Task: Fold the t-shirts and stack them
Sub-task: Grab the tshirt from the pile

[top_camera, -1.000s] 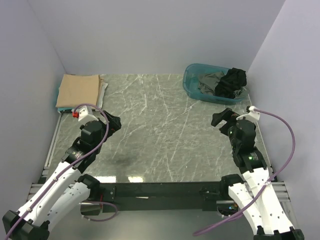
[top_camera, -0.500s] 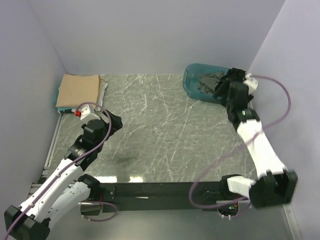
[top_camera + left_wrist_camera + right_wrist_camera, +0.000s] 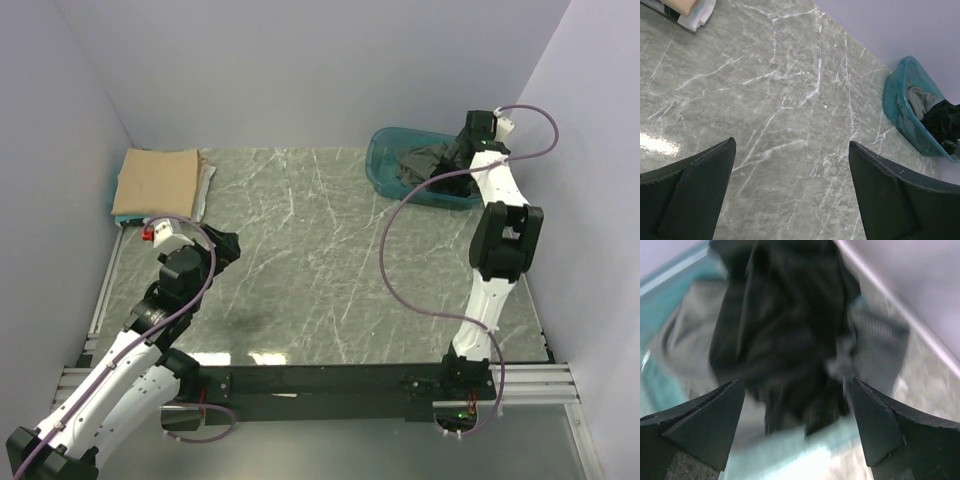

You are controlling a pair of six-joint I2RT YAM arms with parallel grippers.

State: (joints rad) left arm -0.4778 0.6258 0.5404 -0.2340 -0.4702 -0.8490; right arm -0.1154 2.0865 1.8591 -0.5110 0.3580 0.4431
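A black t-shirt point(image 3: 785, 325) lies crumpled on a dark grey t-shirt point(image 3: 685, 350) inside the teal tub point(image 3: 385, 175) at the back right. My right gripper point(image 3: 797, 382) hangs open just over the black one, a finger on each side of its lower fold; the view is blurred, so contact is unclear. In the top view the right gripper point(image 3: 448, 168) covers most of the black shirt. A folded tan t-shirt point(image 3: 155, 180) tops a pile with thin pale ones at the back left. My left gripper point(image 3: 225, 245) is open over bare table, nothing between its fingers point(image 3: 690, 190).
The tub sits against the right wall, near the back corner. The right arm stretches from its base at the near edge along that wall, its purple cable point(image 3: 400, 260) looping over the table. The grey marble table point(image 3: 320, 260) lies between the pile and the tub.
The right arm swung from the near right side out to the tub and now hovers over the black shirt, its jaws narrowing slightly. The left arm barely moved.
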